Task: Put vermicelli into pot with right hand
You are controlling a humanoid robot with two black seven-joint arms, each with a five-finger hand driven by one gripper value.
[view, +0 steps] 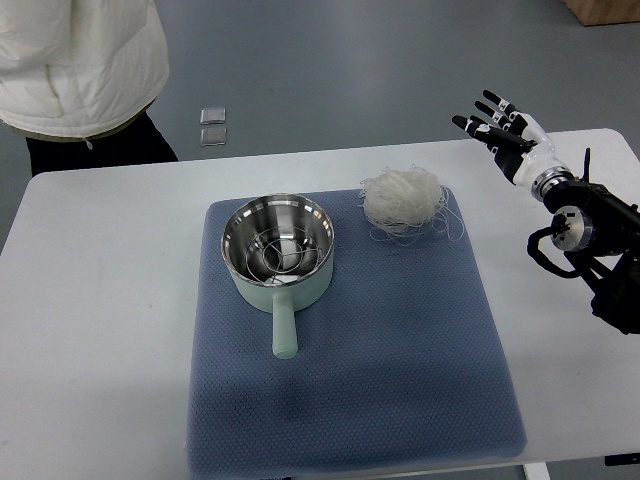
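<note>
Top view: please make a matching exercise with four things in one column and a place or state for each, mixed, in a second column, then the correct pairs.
Things:
1. pale green pot with steel inside
2. white vermicelli nest
3. right hand
4. blue textured mat

Places or states:
A. open, above the table's right far corner
B. spread flat under the pot
C. on the mat, handle toward the robot
D. on the mat's far right corner

Pairs: 1-C, 2-D, 3-A, 4-B
</note>
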